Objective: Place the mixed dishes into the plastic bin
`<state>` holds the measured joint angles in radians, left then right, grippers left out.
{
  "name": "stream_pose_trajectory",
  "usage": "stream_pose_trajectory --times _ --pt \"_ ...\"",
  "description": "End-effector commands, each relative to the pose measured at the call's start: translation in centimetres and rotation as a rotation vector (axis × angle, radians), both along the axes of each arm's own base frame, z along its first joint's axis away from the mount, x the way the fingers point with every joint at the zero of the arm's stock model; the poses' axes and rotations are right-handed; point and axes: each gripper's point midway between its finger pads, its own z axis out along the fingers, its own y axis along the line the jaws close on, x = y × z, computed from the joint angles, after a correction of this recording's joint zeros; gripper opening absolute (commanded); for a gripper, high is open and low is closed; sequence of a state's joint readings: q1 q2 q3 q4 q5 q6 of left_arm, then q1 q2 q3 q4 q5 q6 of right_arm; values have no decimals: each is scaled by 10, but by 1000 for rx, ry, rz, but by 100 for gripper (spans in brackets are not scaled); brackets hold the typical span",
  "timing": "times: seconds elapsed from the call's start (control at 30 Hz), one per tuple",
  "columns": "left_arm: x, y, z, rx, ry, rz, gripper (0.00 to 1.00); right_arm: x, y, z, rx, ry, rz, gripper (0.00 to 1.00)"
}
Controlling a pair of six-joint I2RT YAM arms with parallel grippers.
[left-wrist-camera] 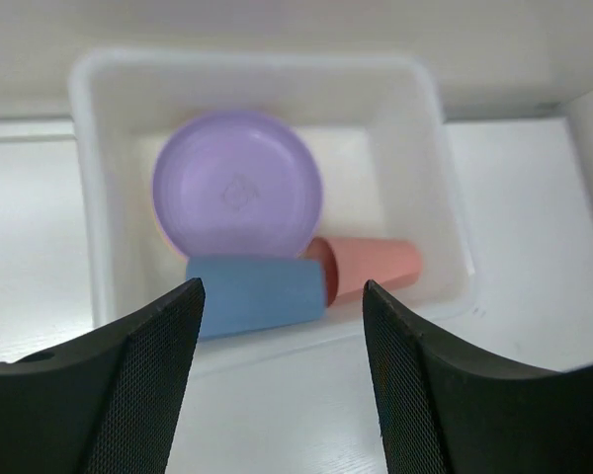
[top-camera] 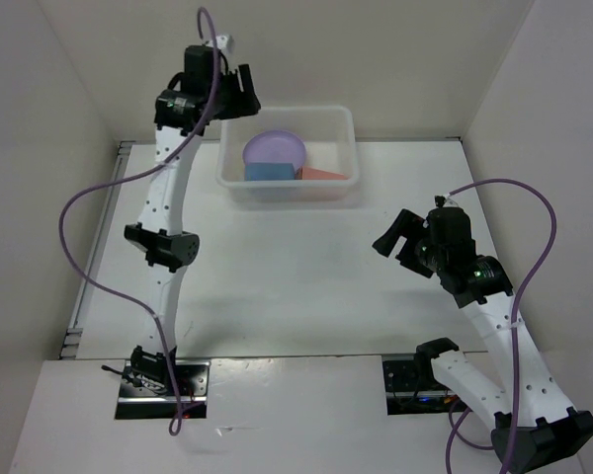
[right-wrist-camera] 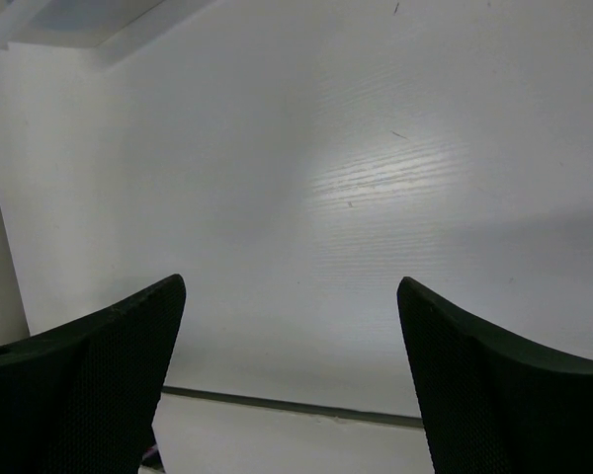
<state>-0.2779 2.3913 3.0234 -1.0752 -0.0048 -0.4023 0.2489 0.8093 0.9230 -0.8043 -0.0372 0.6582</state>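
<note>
Translucent white plastic is being shown at 12 o'clock on the table (top-camera: 296, 267), where the plastic bin (top-camera: 348, 148) is sitting close to the back wall. Inside it, the purple plate (top-camera: 274, 150) is being seen lying flat, and whether other plates are lying beneath it cannot be told. At 6 o'clock from that plate the blue cup (top-camera: 269, 172) is lying on its side, and at 3 o'clock from the blue cup the red cup (top-camera: 324, 174) is lying on its side too, the two seeming to touch end to end. The left gripper (top-camera: 242, 94) is being held above the bin's 10 o'clock corner, its jaws spread apart with nothing between them; in the left wrist view the bin's contents are being framed between its two fingers (left-wrist-camera: 148, 375). The right gripper (top-camera: 395, 237) is being held well apart from the bin, at about 4 o'clock from it, jaws wide and empty, with mostly bare table and a corner of the bin being seen in its wrist view.
</note>
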Motion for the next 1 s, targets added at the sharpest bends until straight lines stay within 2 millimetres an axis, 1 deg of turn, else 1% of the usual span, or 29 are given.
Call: stream_pose_trajectory --times 0.0,0.07,0.1,0.13,0.17,0.2,0.23,0.27,0.3,0.33,0.37,0.4,0.43,0.47,0.5,0.53,0.57,0.6,0.63,0.67,0.7,0.73,0.77,0.8,0.83,0.87,0.9,0.93,0.97 --pt "-34 10 93 -73 -189 -6 73 7 0 5 -1 -40 -7 93" --pt "-54 16 122 -87 -242 -6 74 7 0 5 -1 -40 -7 99" --pt "-63 16 134 -97 -263 -17 74 7 0 5 -1 -40 -7 99" --pt "-84 18 155 -100 -301 -29 74 7 0 5 -9 -43 0 99" --pt "-95 19 169 -105 -331 -27 74 7 1 5 -4 -41 7 99" --pt "-127 21 199 -117 -392 -45 78 4 2 9 1 -56 22 99" --pt "-142 28 216 -125 -431 -35 80 3 2 11 3 -65 22 99" --pt "-158 29 227 -132 -455 -38 83 0 3 17 14 -88 29 99" --pt "-194 41 252 -149 -509 -37 93 0 3 21 19 -107 29 99" --pt "-199 43 243 -136 -467 -38 100 -2 3 19 19 -109 29 99" --pt "-210 50 242 -126 -454 -19 100 -4 5 22 30 -116 41 99" --pt "-237 61 255 -134 -488 -8 100 -2 5 23 32 -125 41 99" --pt "-245 65 249 -132 -460 3 100 -3 7 24 33 -125 60 99" --pt "-234 64 220 -97 -370 19 100 -4 9 24 40 -124 70 99" --pt "-258 72 225 -106 -395 19 100 -4 11 25 32 -137 94 99" --pt "-260 74 215 -98 -381 28 100 -2 14 24 32 -132 114 99" --pt "-258 74 217 -113 -425 28 100 0 17 23 33 -130 132 99" --pt "-268 78 180 -106 -364 42 100 1 28 22 53 -136 198 99" --pt "-274 79 169 -117 -365 45 100 0 33 26 76 -150 227 99" --pt "-279 80 166 -149 -384 52 100 1 38 26 100 -139 240 99" --pt "-291 90 147 -132 -370 86 100 -1 44 30 131 -142 263 99" --pt "-297 93 138 -139 -358 99 100 2 48 36 155 -164 269 99" --pt "-311 98 139 -160 -384 102 100 3 48 34 156 -165 269 99" --pt "-315 99 130 -156 -373 103 100 0 53 31 177 -155 286 99" --pt "-313 98 109 -150 -334 106 100 0 57 37 181 -196 328 99" --pt "-324 102 106 -155 -347 106 100 -2 60 35 195 -194 349 99" --pt "-327 105 99 -149 -342 117 100 -4 61 35 195 -196 364 99" --pt "-334 109 95 -149 -352 129 100 -2 62 31 186 -185 369 99" --pt "-333 113 82 -134 -332 148 100 1 60 38 179 -205 357 99"
